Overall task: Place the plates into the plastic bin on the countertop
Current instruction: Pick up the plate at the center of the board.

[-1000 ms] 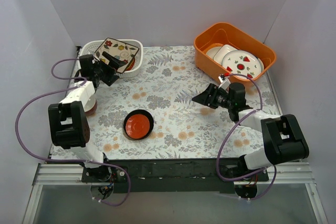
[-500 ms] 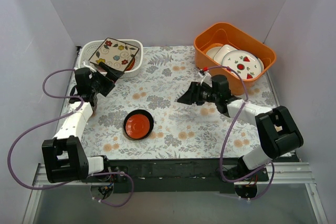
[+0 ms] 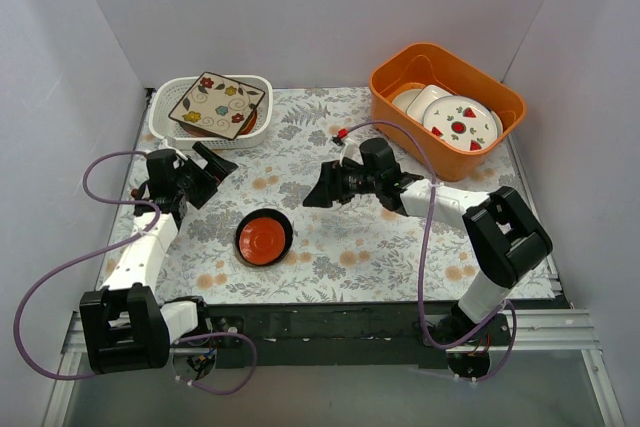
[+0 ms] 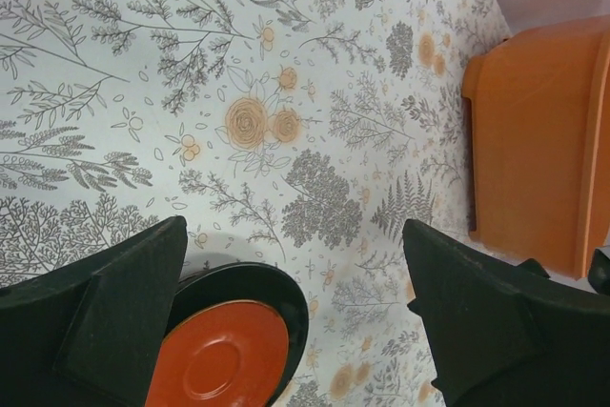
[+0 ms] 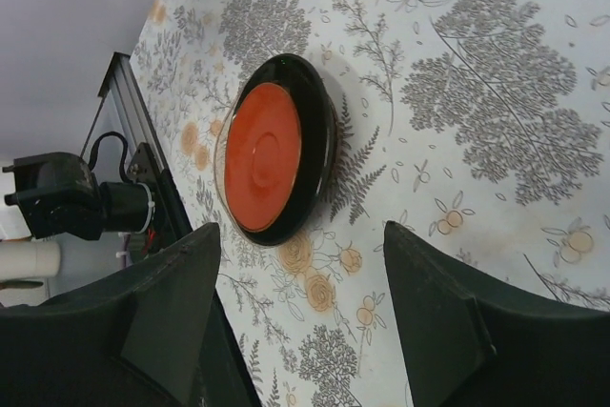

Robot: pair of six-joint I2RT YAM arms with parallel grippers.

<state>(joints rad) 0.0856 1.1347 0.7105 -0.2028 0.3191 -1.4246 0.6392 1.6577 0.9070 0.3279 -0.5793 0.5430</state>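
Note:
A small red dish with a dark rim (image 3: 264, 238) lies on the fern-printed countertop (image 3: 400, 247), front centre. It also shows in the left wrist view (image 4: 224, 355) and the right wrist view (image 5: 274, 148). The white perforated bin (image 3: 160, 117) stands at the back left. A cream flowered square plate (image 3: 217, 105) lies across its top, over a red-rimmed plate below. My left gripper (image 3: 216, 169) is open and empty between the bin and the dish. My right gripper (image 3: 316, 189) is open and empty, just right of the dish and a little behind it.
An orange tub (image 3: 447, 107) at the back right holds white plates with red strawberry marks (image 3: 460, 122). Its wall shows in the left wrist view (image 4: 534, 150). White walls close in the left, back and right sides.
The square plate has gone from tilted by my left gripper to lying on the bin. The left gripper has drawn back towards the front. My right gripper has moved left towards the red dish.

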